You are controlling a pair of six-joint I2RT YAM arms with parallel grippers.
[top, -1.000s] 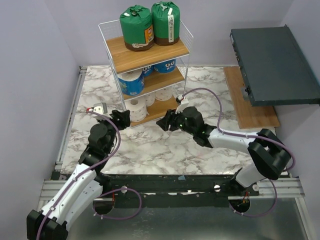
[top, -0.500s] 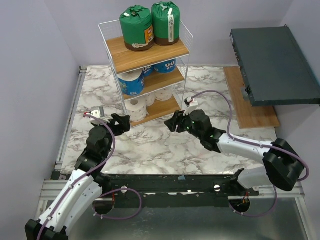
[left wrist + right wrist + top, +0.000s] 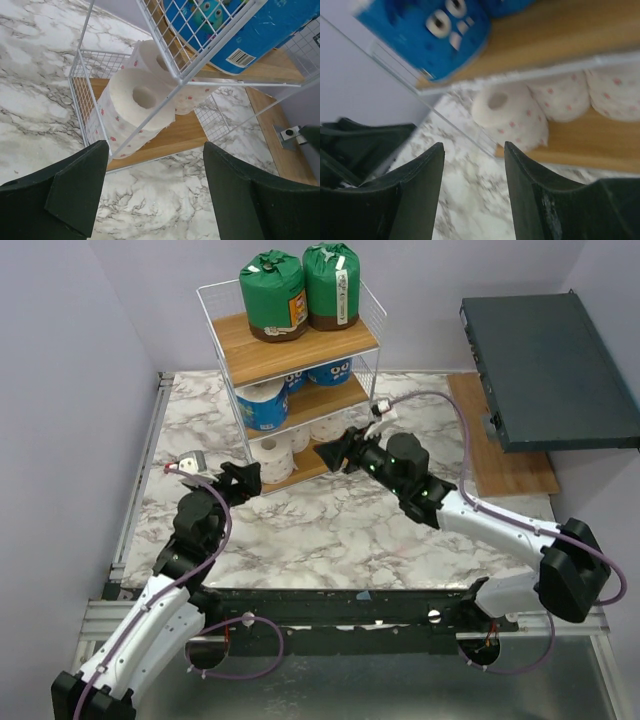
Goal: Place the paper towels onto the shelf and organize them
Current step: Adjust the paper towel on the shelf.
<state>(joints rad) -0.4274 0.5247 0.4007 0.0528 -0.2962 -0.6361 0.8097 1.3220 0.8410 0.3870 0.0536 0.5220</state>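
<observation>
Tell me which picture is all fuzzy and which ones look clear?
Right wrist view: fuzzy, the blue-printed roll and the spotted white rolls look smeared. Left wrist view: clear, the wire shelf and the pink dots on a white roll are crisp. Top external view: clear and evenly lit, no glare on the marble table.

Two green-wrapped rolls (image 3: 272,295), at least two blue-printed rolls (image 3: 264,406), at least three white rolls (image 3: 275,458), one three-board shelf (image 3: 300,350), and one dark grey box (image 3: 545,370) at two o'clock.
</observation>
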